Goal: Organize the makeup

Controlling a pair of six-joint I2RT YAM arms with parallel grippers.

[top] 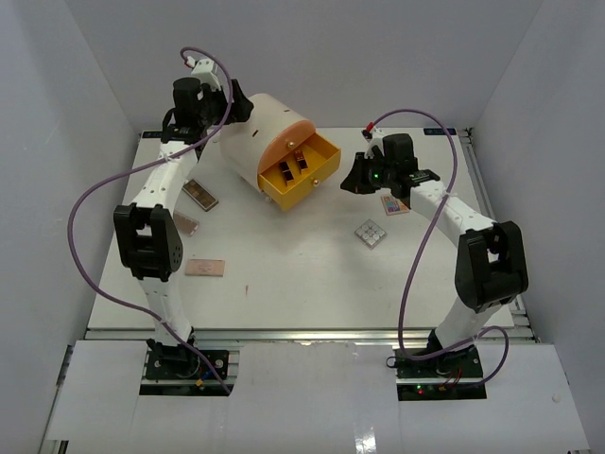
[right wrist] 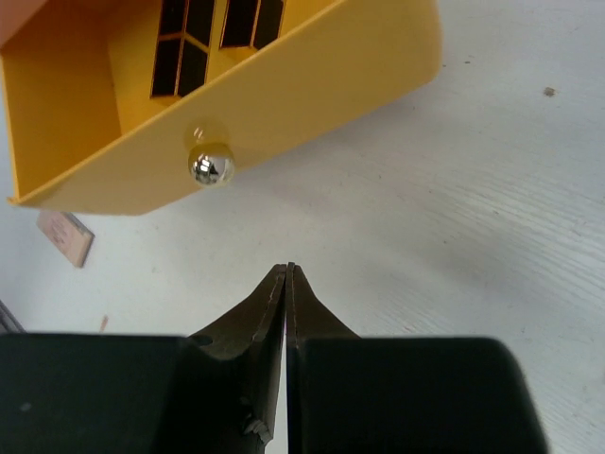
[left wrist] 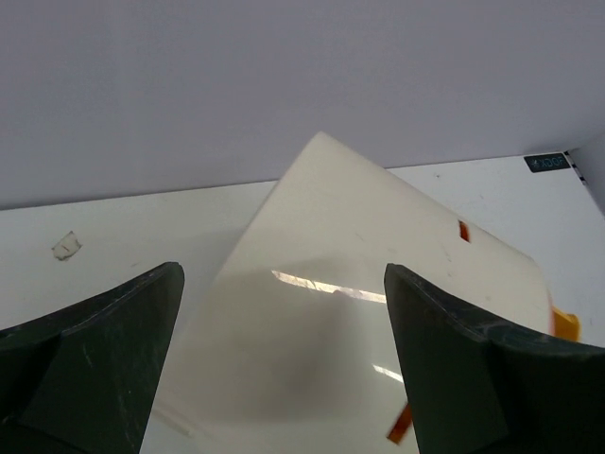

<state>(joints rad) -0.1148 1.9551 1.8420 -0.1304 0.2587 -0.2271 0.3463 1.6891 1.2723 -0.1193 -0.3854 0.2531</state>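
The yellow drawer (top: 301,172) of the cream drawer unit (top: 263,130) stands pulled open, with black-and-gold cases (top: 295,163) inside. My right gripper (top: 354,182) is shut and empty just in front of the drawer. In the right wrist view its tips (right wrist: 287,271) sit a little short of the silver knob (right wrist: 210,164), and the cases (right wrist: 203,38) show in the drawer (right wrist: 312,85). My left gripper (top: 214,121) is open, its fingers (left wrist: 95,364) on either side of the unit's back (left wrist: 359,312). A square colour palette (top: 371,233) lies on the table.
A black-and-gold case (top: 200,195), a small pinkish palette (top: 185,224) and a flat pinkish-tan palette (top: 205,268) lie at the left by my left arm. Another palette (top: 394,204) lies under my right wrist.
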